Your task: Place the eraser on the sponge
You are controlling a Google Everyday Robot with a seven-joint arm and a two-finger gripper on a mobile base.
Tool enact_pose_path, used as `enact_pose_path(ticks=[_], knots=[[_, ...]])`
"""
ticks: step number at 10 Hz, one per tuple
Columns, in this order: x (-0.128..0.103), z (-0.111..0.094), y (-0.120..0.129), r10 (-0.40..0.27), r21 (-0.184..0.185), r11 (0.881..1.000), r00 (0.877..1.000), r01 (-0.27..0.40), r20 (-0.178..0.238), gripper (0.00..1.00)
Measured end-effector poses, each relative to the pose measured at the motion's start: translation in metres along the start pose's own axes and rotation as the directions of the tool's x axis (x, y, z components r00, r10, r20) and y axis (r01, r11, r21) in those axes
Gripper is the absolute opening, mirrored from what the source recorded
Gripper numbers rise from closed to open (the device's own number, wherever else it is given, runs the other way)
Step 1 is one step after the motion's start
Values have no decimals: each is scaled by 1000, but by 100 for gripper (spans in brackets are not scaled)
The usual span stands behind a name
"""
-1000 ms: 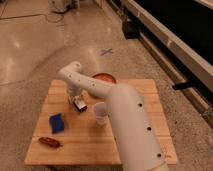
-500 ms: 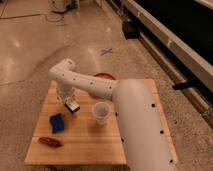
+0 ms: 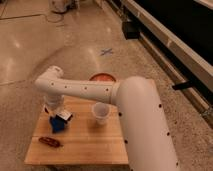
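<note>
Since half a second earlier, the claw [image 3: 59, 113] had carried the eraser [image 3: 64, 116] leftward in the view and toward the table's near edge, so that it hung over the sponge [image 3: 57, 125] and no longer beside it; the sponge, the cup and the red-brown stick lay where they had lain before.

The claw pointed down from the end of the white arm [image 3: 90, 90], which reached in from the right side of the view and bent at a rounded joint above the claw; its fingers were pinched on the eraser, though the grip itself was hard to make out. The eraser sat at the claw's tip, tilted, its white face up and its black body showing at the edge; it was directly over the sponge's upper right part, and whether the two were touching could not be told.

The blue sponge lay below the claw on the wooden table [image 3: 85, 147]; the see-through cup [image 3: 100, 112] stood upright to the claw's right in the view, clear of it; the red-brown stick [image 3: 50, 142] lay flat nearer the front edge than the claw and apart from the sponge; an orange-red dish [image 3: 102, 77] sat beyond the claw at the table's far edge, partly hidden by the arm; a blue cross [image 3: 106, 51] marked the floor well beyond.
</note>
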Motion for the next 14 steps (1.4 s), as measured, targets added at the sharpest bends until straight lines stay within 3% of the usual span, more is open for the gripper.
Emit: enact_pose_path(ticks=[1,2,6,7,11,14], knots=[[1,4,-10,-25,3,1000,1000,25,2,15],[3,11,-20,-51,8,999,999,51,5,22],[9,36,-31,-86,-10,996,996,86,32,61],[9,40,-29,-84,-16,996,996,85,39,65],[13,45,-22,-71,-38,997,996,73,61,66],[18,42,-18,-64,-46,997,996,66,55,66]])
